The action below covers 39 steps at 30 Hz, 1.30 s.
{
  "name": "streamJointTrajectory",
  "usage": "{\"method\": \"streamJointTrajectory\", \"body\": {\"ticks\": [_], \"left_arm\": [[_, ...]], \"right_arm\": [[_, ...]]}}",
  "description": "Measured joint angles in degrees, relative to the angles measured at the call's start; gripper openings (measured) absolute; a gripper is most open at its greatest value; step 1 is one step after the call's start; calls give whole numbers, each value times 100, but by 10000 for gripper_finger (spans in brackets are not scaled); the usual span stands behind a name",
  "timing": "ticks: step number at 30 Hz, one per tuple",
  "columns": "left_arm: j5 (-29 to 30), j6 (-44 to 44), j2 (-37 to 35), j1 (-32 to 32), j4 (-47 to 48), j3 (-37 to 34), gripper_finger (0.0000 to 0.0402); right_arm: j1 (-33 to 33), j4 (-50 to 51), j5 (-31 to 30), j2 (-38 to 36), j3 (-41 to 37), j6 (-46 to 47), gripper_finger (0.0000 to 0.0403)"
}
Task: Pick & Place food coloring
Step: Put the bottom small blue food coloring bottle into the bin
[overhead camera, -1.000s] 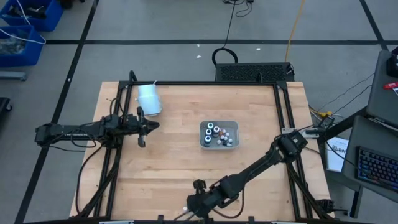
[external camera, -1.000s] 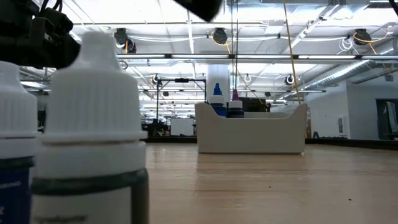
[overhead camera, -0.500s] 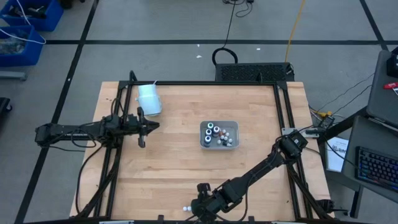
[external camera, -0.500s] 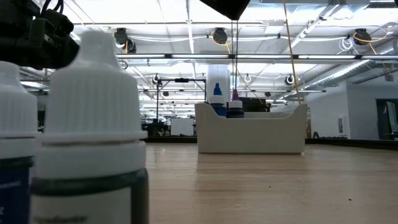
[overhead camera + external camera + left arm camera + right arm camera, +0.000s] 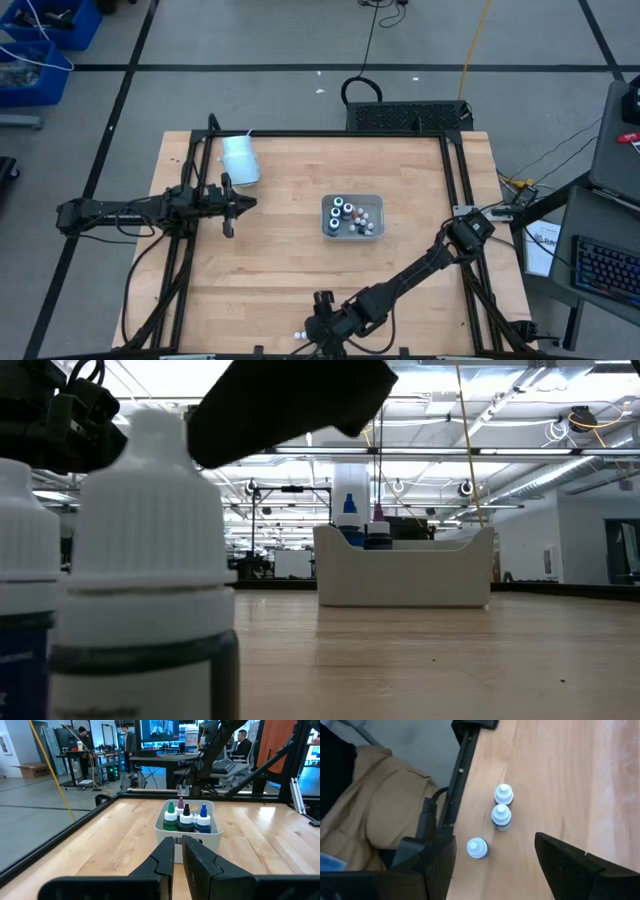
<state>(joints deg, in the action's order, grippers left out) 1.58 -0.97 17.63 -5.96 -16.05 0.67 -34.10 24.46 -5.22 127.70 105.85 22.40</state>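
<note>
Three small white-capped food coloring bottles (image 5: 501, 815) stand upright on the wood close to the table's near edge (image 5: 299, 336); two of them loom at the left of the low view (image 5: 150, 560). My right gripper (image 5: 495, 865) hangs open just above them, slanting down, one finger to each side, touching none. More bottles (image 5: 345, 210) stand in the grey tray (image 5: 325, 228) at mid-table, also seen in the left wrist view (image 5: 186, 817). My left gripper (image 5: 177, 852) waits shut at the table's left (image 5: 236, 203), pointing level at the tray.
A pale cup (image 5: 240, 160) lies at the far left of the table. The black frame rail (image 5: 462, 765) runs along the near edge beside the bottles, and a person's tan sleeve (image 5: 370, 805) shows just beyond it. Bare wood lies between the tray and the near edge.
My right gripper has sunk a little over the bottles at the near edge; in the low view its dark shape has come down from the top of the picture. Two of the bottles now show uncovered beside it in the high view.
</note>
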Motion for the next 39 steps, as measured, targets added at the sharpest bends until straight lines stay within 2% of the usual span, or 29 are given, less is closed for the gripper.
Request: {"method": "streamJointTrajectory", "body": {"ticks": [17, 26, 39], "left_arm": [[2, -4, 0, -1, -1, 0, 44], [4, -35, 0, -1, -3, 0, 44], [9, -31, 0, -1, -3, 0, 44]], "right_arm": [[-27, -1353, 86, -2, -900, 187, 261], [-64, -1515, 67, 18, -956, 50, 260], [-90, -1730, 86, 166, -958, -36, 234]]}}
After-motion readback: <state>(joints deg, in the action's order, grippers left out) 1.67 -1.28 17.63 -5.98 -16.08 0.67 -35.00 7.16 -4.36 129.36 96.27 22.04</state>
